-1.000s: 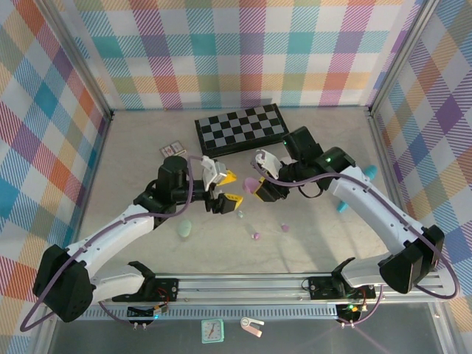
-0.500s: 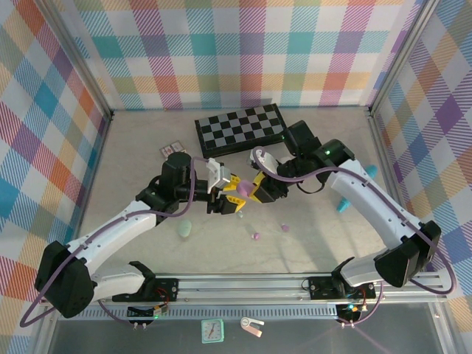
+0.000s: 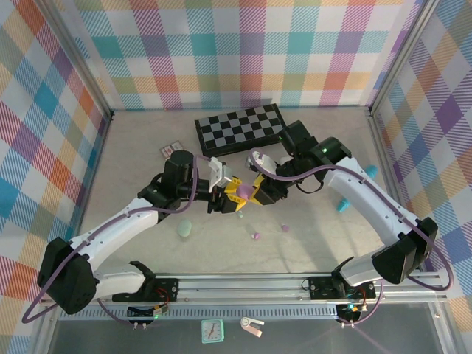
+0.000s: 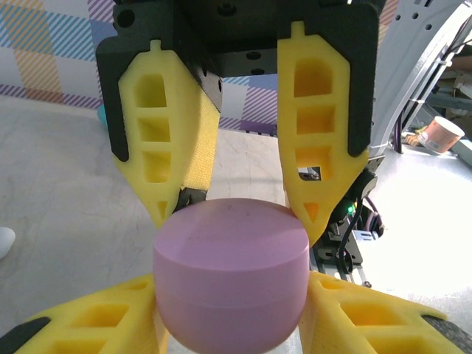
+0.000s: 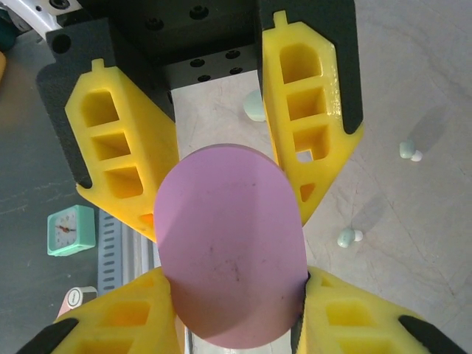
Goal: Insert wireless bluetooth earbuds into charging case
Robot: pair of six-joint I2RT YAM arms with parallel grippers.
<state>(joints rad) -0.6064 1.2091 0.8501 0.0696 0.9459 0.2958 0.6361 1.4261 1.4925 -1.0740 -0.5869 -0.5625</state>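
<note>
1. The wireless bluetooth earbuds are not in anything yet. On the overhead camera I see two of them loose on the table, on the arm-base side of the lilac case and slightly to its right. The case itself is held by my right gripper, with my left gripper closing around it nose to nose. A mint case lies toward the left arm from the lilac case, nearer the bases.
2. On the left wrist camera the lilac case is shut, its lid seam one unbroken line. My left fingers are closing on its two flanks. The right fingers come in from the opposite side, their tips touching its upper rim.
3. On the right wrist camera the right fingers hug both sides of the lilac case, and the left fingers are closing around its far end. I read only the right gripper as clamped on it. Two small pale earbuds lie on the table to the right of the lilac case.
4. As I judge it, the task is barely started. The case is secured in the right grip only, but the lid is unopened and no earbud is picked up or seated. Opening the lid, fetching the earbuds and inserting them all remain.
</note>
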